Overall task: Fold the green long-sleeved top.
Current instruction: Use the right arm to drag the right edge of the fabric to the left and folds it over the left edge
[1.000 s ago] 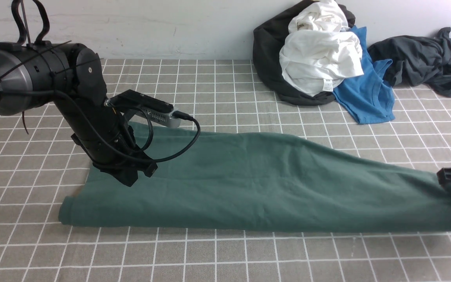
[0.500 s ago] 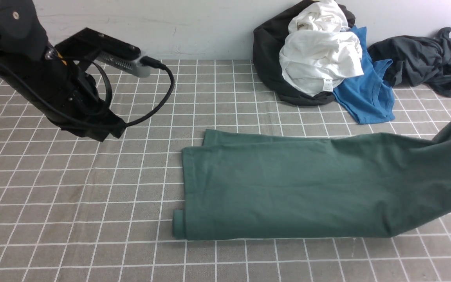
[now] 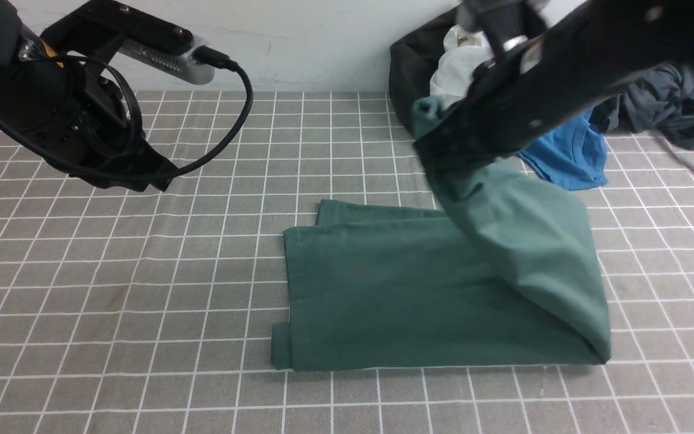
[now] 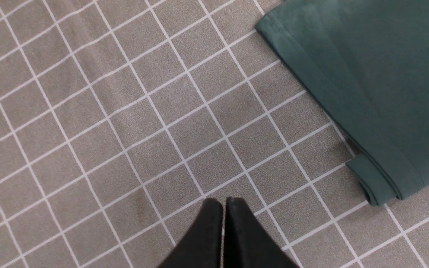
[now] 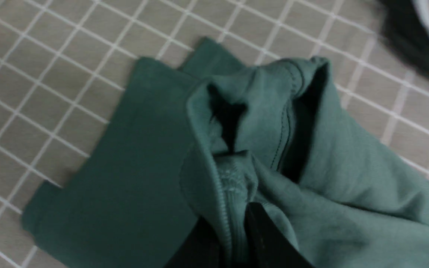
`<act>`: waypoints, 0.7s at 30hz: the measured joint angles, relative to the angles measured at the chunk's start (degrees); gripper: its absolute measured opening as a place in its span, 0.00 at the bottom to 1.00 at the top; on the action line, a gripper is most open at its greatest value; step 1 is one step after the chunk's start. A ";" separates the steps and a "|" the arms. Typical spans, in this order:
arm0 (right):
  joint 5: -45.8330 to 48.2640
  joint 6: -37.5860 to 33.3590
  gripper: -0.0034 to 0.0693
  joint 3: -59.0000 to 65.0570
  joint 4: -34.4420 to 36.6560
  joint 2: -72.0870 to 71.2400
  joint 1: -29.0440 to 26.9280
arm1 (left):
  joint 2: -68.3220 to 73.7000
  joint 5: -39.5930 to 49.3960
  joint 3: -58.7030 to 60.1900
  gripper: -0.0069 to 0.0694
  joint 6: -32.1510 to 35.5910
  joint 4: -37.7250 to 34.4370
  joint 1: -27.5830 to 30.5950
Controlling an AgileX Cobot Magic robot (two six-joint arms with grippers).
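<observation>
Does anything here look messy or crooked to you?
Slightly. The green top is not squared up: at its left edge a small rolled flap sticks out at the near corner, and a lower layer peeks out at the far corner. The right gripper holds its other end lifted, mid-fold.

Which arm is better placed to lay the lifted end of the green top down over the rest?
Right. The right gripper is shut on the raised end of the top, above its flat part. The left gripper is shut, empty, over bare table.
</observation>
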 joint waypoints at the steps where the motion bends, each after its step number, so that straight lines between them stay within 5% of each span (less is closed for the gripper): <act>1: -1.63 -0.13 0.09 0.00 1.40 2.20 1.19 | 0.00 0.06 0.00 0.08 0.00 0.00 0.00; 9: -6.21 -3.39 0.15 0.00 9.39 13.67 3.77 | 0.00 0.27 0.00 0.08 0.00 0.00 0.00; 15: -2.27 -10.39 0.49 -2.32 14.87 14.01 3.66 | 0.00 0.79 0.00 0.08 0.00 0.00 0.00; 17: 2.12 -11.75 0.66 -5.72 13.89 13.42 3.30 | 0.00 1.09 0.00 0.08 0.00 0.00 0.00; 21: 5.59 -10.98 0.79 -7.85 7.83 13.13 2.09 | 0.00 1.20 0.00 0.08 0.00 0.00 0.00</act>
